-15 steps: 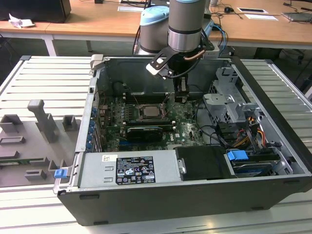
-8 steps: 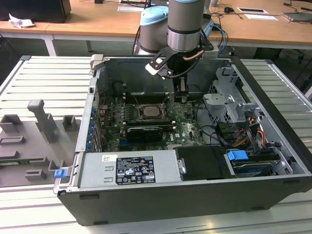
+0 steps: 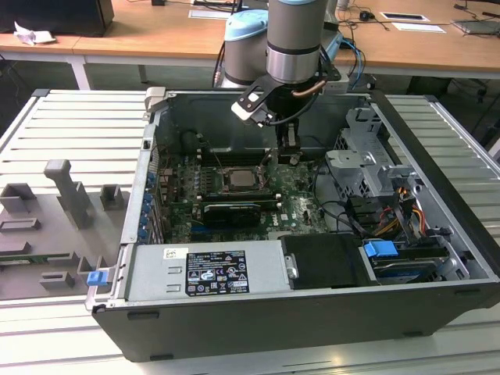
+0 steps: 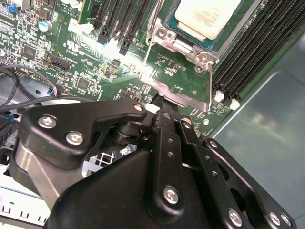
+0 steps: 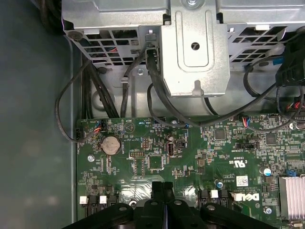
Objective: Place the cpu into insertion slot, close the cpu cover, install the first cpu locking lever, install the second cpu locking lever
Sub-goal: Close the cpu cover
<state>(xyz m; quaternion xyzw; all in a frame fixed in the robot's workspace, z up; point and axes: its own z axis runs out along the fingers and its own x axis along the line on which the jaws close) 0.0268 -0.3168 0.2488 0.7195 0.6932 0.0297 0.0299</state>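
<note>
Cover edge met by the closed gripper, chip already seated

The gripper [image 4: 166,106] was seen with its fingers pressed together, nothing visibly caught between them, and its tip was set against the free edge of the cpu cover [image 4: 186,98]. The cover was swung open on the gripper's side of the insertion slot [image 4: 189,34], a contact judged suited to pushing it shut. Beyond it, the cpu [image 4: 207,16] was laid flat inside the insertion slot, pale face up and uncovered, with the memory slots [image 4: 248,62] ranged just past the slot

Arm [image 3: 293,31] upright, wrist [image 3: 294,66] turned down — black claw [image 3: 290,155] low, fingers [image 5: 157,191] pressed together.
</note>
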